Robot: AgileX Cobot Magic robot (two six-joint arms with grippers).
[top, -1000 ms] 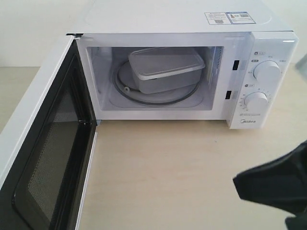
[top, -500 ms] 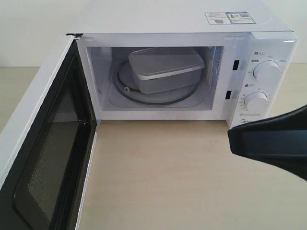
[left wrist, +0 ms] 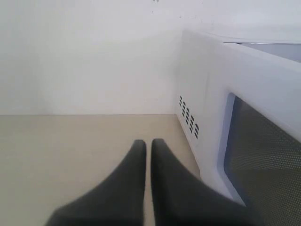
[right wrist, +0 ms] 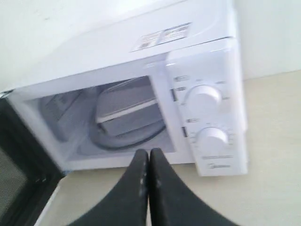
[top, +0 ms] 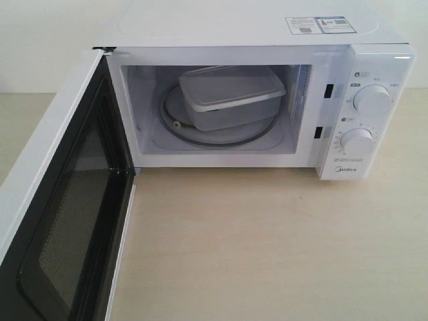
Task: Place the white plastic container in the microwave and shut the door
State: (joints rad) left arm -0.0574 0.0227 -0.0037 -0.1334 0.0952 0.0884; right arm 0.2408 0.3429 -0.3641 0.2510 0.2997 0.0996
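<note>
The white plastic container (top: 231, 97) rests on the glass turntable (top: 200, 137) inside the microwave (top: 267, 27), lid on. The door (top: 63, 200) stands wide open, swung out at the left, its black inner face showing. Neither gripper appears in the exterior view. In the left wrist view my left gripper (left wrist: 148, 142) is shut and empty over the table, beside the door's outer face (left wrist: 263, 160). In the right wrist view my right gripper (right wrist: 149, 152) is shut and empty in front of the microwave's opening, apart from the container (right wrist: 127, 110).
Two round dials (top: 372, 100) sit on the control panel at the right of the cavity. A light wooden table top (top: 254, 247) spreads in front of the microwave. A white wall stands behind. Vent slots (left wrist: 188, 122) mark the microwave's left side.
The dark right gripper that hung at the lower right of the exterior view rose and then left the frame. Container, microwave and door have not moved.
</note>
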